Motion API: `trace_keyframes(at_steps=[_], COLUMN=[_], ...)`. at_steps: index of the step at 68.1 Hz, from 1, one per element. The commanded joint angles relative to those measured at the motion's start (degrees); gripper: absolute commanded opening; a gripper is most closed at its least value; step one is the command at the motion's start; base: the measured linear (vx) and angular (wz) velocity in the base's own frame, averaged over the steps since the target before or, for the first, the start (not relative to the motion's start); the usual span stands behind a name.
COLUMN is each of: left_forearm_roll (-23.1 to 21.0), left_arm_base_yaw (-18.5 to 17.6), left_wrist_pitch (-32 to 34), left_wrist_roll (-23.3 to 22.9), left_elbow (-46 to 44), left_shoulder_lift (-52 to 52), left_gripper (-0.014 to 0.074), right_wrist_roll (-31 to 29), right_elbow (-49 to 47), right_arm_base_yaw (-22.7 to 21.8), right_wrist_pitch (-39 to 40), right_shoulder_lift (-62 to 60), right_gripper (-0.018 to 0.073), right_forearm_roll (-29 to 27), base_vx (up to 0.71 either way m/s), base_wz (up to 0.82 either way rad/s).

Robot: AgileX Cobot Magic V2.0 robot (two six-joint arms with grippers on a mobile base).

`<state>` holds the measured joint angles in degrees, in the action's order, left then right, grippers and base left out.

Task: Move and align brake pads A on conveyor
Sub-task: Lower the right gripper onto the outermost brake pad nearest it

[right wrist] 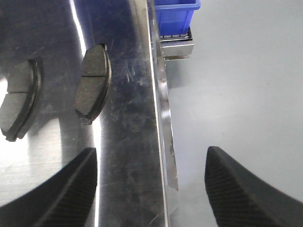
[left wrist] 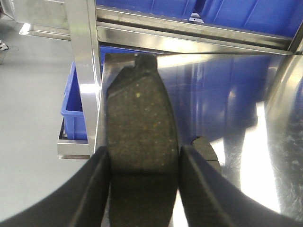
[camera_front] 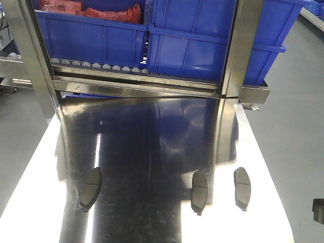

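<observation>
Three brake pads lie on the shiny steel conveyor (camera_front: 152,142) in the front view: one at the left (camera_front: 90,188), one in the middle (camera_front: 199,191), one at the right (camera_front: 242,188). My left gripper (left wrist: 143,156) is shut on a fourth brake pad (left wrist: 139,109), held flat over the conveyor's left edge. Another pad (left wrist: 206,149) lies just right of it. My right gripper (right wrist: 150,153) is open and empty over the conveyor's right edge. Two pads (right wrist: 92,85) (right wrist: 19,99) lie ahead and to its left.
A steel roller rack (camera_front: 101,66) with blue bins (camera_front: 202,45) stands at the conveyor's far end. Grey floor (right wrist: 236,85) lies beside both conveyor edges. A blue bin (left wrist: 75,113) sits low by the rack's left post. A dark object (camera_front: 318,210) shows at the right border.
</observation>
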<state>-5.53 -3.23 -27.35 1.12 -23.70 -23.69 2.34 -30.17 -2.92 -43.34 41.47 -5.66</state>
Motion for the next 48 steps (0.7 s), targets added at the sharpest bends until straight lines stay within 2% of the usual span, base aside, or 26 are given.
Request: trace_keyframes(at_steps=[1, 15, 23, 29, 37, 43, 48], left_forearm_roll=[-0.62, -0.62, -0.62, -0.62, -0.62, -0.62, -0.62], left_arm_base_yaw=[-0.23, -0.23, -0.23, -0.23, -0.23, -0.23, -0.23], left_wrist_pitch=[4.86, 4.86, 4.86, 4.86, 4.86, 4.86, 4.86], left_wrist_roll=[-0.65, -0.65, -0.65, -0.65, -0.65, -0.65, -0.65], left_elbow=[-1.59, -1.59, -1.59, -1.59, -1.59, -1.59, -1.59], left_shoulder_lift=[-0.1, -0.1, -0.1, -0.1, -0.1, -0.1, -0.1], left_gripper=[-0.0006, -0.0006, -0.0006, -0.0006, -0.0006, -0.0006, -0.0006], right_wrist_roll=[-3.46, -8.86, -9.22, -5.23, 2.51, 7.1, 9.44], right_elbow=[-3.1, -11.22, -16.08, -18.72, -22.12, -24.56, -26.57], right_arm_base_yaw=[-0.42, -0.08, 4.35, 8.48, 13.39, 16.13, 17.15], right_wrist_pitch=[3.5, 3.03, 2.26, 2.2, 1.63, 0.84, 0.12], right_shoulder_lift=[1.92, 11.55, 17.87, 22.51, 29.48, 34.71, 38.83], right_gripper=[0.0474, 0.0474, 0.0474, 0.0474, 0.0474, 0.0474, 0.0474], right_forearm_roll=[-2.35, -9.93, -10.3, -7.85, -0.66, 4.1, 5.66], base_vx=[0.0, 0.0, 0.0, 0.0, 0.0, 0.0, 0.0], base_wz=[0.0, 0.0, 0.0, 0.0, 0.0, 0.0, 0.0])
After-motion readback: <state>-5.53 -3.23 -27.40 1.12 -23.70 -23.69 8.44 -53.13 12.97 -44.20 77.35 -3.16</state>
